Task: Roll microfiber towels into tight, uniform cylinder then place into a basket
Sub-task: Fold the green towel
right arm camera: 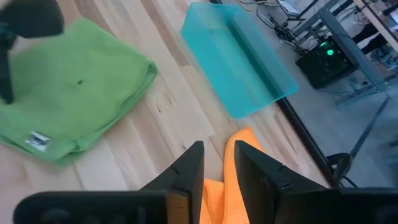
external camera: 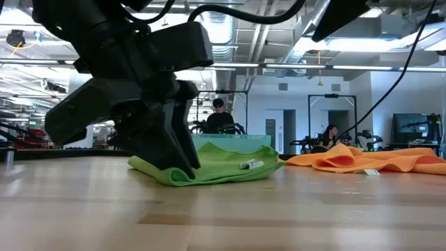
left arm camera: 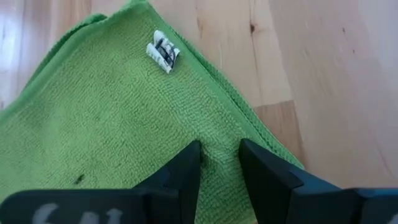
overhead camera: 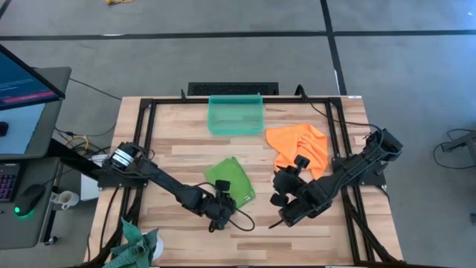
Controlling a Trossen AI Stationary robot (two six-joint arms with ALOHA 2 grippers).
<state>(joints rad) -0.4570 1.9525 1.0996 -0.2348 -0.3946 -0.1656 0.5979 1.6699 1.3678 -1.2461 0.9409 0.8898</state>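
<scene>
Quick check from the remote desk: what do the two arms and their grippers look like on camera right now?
Both arms are matte black, jointed links with black cables trailing. The left arm has a silver cylindrical joint near its base. Each gripper, left gripper and right gripper, has two flat, dark, wedge-shaped fingers; the left's body shows faint pale markings.

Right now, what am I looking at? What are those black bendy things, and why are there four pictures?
Those are two robot arms working at a wooden table. Each ends in a two-finger pincher called a gripper. One picture looks straight down from above, one looks level across the tabletop, and two come from small cameras on the arms' wrists.

On the table lie a folded lime green towel, a crumpled orange towel and a see-through teal basket with nothing in it. A darker green cloth sits at one corner.

The left gripper is down on the green towel's edge, its fingers a little apart with cloth between them. The right gripper hovers over the orange towel's edge, fingers slightly apart, holding nothing.
</scene>
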